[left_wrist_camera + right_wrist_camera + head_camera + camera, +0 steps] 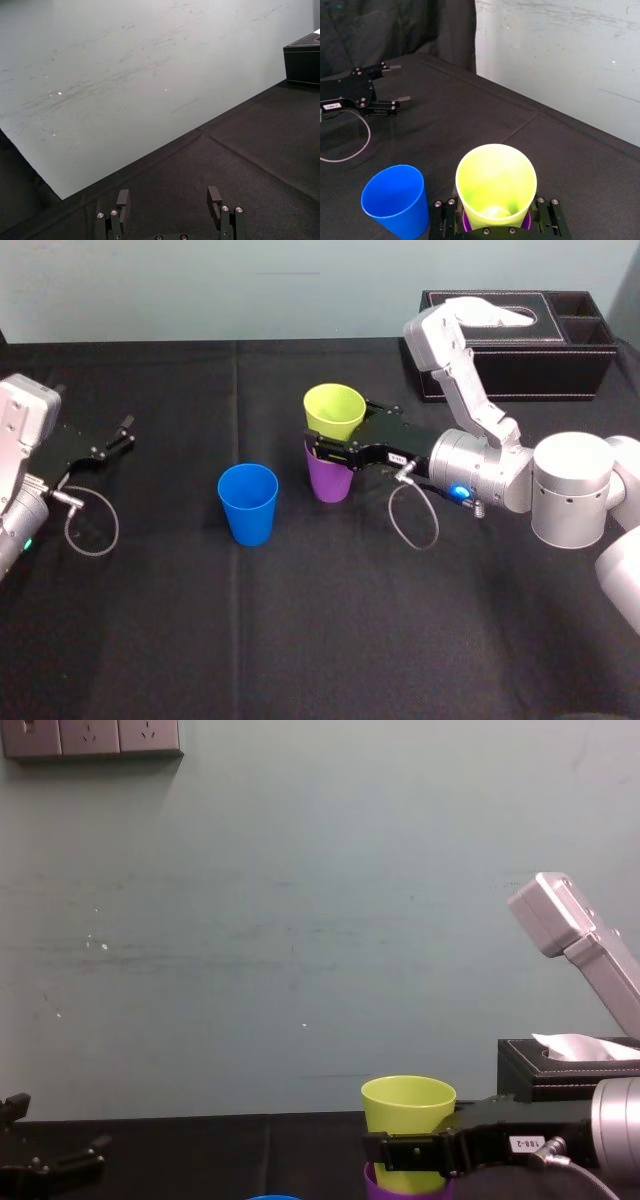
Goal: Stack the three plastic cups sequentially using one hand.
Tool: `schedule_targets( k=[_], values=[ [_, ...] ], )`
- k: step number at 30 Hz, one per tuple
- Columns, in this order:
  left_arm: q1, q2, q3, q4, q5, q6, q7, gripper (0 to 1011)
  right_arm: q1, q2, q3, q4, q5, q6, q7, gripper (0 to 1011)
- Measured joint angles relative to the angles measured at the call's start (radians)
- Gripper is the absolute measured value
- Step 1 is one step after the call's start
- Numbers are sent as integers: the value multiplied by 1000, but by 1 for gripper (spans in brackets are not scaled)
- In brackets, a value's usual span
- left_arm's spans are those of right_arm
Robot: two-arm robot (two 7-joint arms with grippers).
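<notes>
The yellow-green cup [335, 410] is held with only its bottom in the purple cup [330, 480] near the middle of the black table. My right gripper [325, 448] comes in from the right, its black fingers pressed on both sides of the yellow-green cup [496, 180] just above the purple rim [465, 220]. To their left the blue cup [247, 502] stands upright by itself, mouth up. My left gripper [118, 435] rests at the table's left edge, open, with nothing between its fingers [123, 199].
A black tissue box [520, 340] stands at the back right, behind my right arm. A grey-green wall [300, 920] rises close behind the table. Bare black cloth lies in front of the cups and between the blue cup and my left gripper.
</notes>
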Motion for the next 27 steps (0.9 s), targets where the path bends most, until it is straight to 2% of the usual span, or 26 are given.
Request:
schedule_targets(
  k=[5, 8, 9, 10, 15, 27],
  values=[
    [0, 0, 0, 0, 0, 0, 0, 1010, 0, 1, 0, -2, 0, 1, 0, 749],
    [0, 0, 0, 0, 0, 0, 0, 1010, 0, 1, 0, -3, 0, 2, 0, 818],
    [0, 0, 0, 0, 0, 0, 0, 1010, 0, 1, 0, -4, 0, 2, 0, 873],
    [0, 0, 0, 0, 0, 0, 0, 1010, 0, 1, 0, -4, 0, 2, 0, 873],
    [0, 0, 0, 0, 0, 0, 0, 1010, 0, 1, 1, -5, 1, 3, 0, 1003],
    [0, 0, 0, 0, 0, 0, 0, 1010, 0, 2, 2, -6, 1, 4, -1, 1003]
  ],
)
